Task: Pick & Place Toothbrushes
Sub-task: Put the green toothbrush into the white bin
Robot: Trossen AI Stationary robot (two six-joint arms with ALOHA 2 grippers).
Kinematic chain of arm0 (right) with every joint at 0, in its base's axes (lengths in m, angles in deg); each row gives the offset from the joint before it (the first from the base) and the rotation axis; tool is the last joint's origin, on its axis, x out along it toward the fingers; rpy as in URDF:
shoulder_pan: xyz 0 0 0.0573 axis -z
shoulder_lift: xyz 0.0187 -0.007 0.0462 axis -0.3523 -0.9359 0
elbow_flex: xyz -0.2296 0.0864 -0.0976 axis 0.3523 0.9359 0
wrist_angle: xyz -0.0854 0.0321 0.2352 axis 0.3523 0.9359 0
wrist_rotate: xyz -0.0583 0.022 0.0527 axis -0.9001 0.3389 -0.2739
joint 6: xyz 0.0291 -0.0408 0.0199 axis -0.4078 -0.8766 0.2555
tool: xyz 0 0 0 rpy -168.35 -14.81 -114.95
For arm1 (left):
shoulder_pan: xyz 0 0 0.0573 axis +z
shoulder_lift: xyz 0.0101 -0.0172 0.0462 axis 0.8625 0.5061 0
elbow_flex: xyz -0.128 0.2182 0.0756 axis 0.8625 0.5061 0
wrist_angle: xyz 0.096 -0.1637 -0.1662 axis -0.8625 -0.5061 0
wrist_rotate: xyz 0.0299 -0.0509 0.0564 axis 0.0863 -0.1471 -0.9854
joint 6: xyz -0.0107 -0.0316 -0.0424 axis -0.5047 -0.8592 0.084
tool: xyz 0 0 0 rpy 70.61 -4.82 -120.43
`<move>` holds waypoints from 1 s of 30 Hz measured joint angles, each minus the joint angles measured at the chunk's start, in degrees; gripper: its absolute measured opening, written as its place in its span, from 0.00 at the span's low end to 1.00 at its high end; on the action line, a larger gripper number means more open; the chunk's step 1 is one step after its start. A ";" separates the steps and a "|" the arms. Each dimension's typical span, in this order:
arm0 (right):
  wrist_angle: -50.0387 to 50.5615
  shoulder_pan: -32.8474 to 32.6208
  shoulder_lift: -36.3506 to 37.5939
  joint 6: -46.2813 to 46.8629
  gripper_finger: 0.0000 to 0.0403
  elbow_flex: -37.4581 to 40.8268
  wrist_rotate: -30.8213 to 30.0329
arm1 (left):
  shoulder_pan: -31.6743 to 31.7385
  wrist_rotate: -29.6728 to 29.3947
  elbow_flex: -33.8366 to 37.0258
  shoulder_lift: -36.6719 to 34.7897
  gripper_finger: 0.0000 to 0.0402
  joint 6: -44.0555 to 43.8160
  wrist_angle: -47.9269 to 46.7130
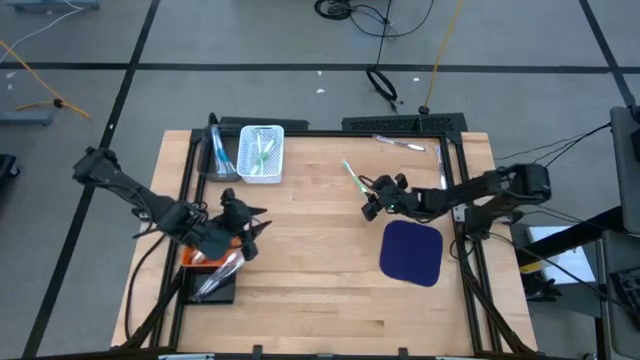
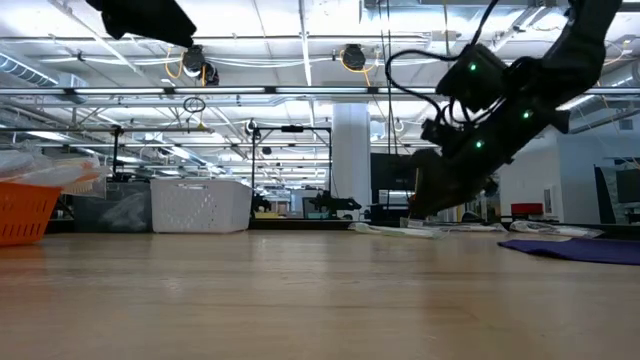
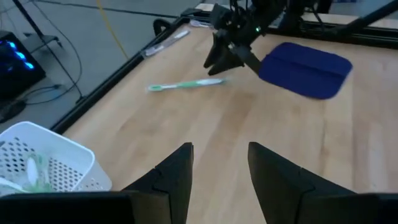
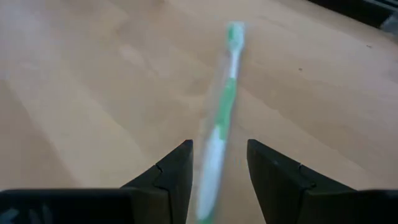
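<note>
A green-and-white toothbrush (image 1: 352, 177) lies flat on the wooden table; it also shows in the left wrist view (image 3: 186, 85) and the right wrist view (image 4: 225, 93). My right gripper (image 1: 372, 198) is open and low over the toothbrush's handle end. Its two fingers (image 4: 177, 168) stand on either side of the handle without touching it. A white basket (image 1: 262, 153) at the far left holds several toothbrushes. More toothbrushes (image 1: 400, 142) lie at the table's far edge. My left gripper (image 1: 245, 225) is open and empty at the table's left.
A dark blue cloth (image 1: 412, 252) lies on the table just near of my right gripper. An orange basket (image 1: 205, 255) with clear packets stands at the left, below my left arm. Black frame rails run along the table's edges.
</note>
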 joint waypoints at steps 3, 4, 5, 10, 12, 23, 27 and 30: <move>-0.98 1.66 -2.41 0.56 0.35 -0.55 0.31 | 1.05 -0.01 0.00 1.19 0.39 0.00 0.55; -0.88 2.09 -2.74 1.04 0.35 -0.66 1.84 | 1.34 0.04 0.00 1.52 0.39 0.06 0.91; -0.69 2.40 -3.08 1.82 0.35 -0.79 3.29 | 1.63 0.04 0.00 1.87 0.39 0.20 1.15; -1.10 2.67 -4.89 2.06 0.35 -1.98 5.25 | 3.79 0.08 0.00 3.57 0.39 -0.24 1.22; -1.32 2.65 -6.13 2.12 0.35 -2.15 5.65 | 4.27 0.11 0.00 4.40 0.39 -0.80 1.24; -3.48 3.07 -10.05 2.85 0.31 -2.27 5.53 | 5.88 0.63 0.00 7.91 0.39 -1.05 1.60; -1.73 3.21 -9.08 3.05 0.16 -2.27 6.47 | 6.50 0.71 0.00 7.94 0.39 -1.33 1.66; -0.56 3.22 -8.55 2.90 0.04 -2.27 6.66 | 6.92 0.72 0.00 7.96 0.39 -1.93 1.65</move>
